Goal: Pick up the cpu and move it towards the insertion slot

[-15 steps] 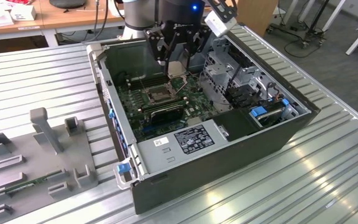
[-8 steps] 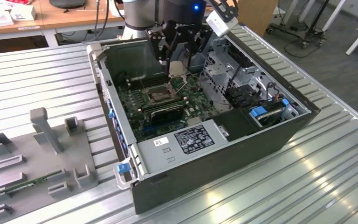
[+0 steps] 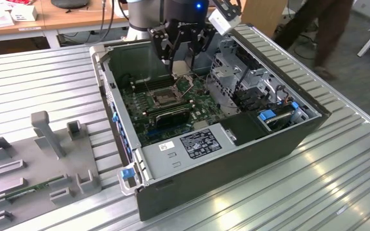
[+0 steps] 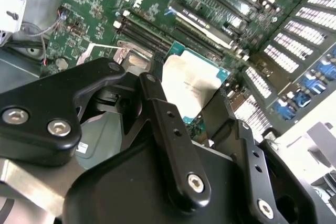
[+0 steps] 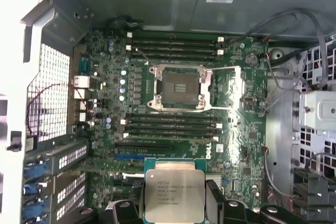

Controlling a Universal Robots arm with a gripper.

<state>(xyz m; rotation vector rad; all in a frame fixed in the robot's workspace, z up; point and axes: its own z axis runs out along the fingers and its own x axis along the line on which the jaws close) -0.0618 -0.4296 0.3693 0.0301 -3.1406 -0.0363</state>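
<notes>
Gripper (image 4: 191,106), black fingers (image 4: 157,114) big in the foreground of the second wrist view, was clamped on the cpu (image 4: 191,85) by its opposite edges, mid-frame above the green motherboard (image 4: 100,3). The chip looked light, stiff, thin and probably fragile underneath, so an edge hold suited it. First wrist view showed the cpu (image 5: 170,195) at bottom centre and the open insertion slot (image 5: 181,87) mid-frame, well apart; exterior view instead showed the gripper (image 3: 183,67) inside the PC case (image 3: 249,144), upper centre.

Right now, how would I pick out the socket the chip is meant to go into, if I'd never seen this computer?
Look into the open computer case at the green board on its floor. Near the board's middle sits the socket, a square with a dark centre and a silver metal frame. Unlike the long narrow black slots on either side, it is square, and the chip in the gripper jaws matches its shape.
</notes>
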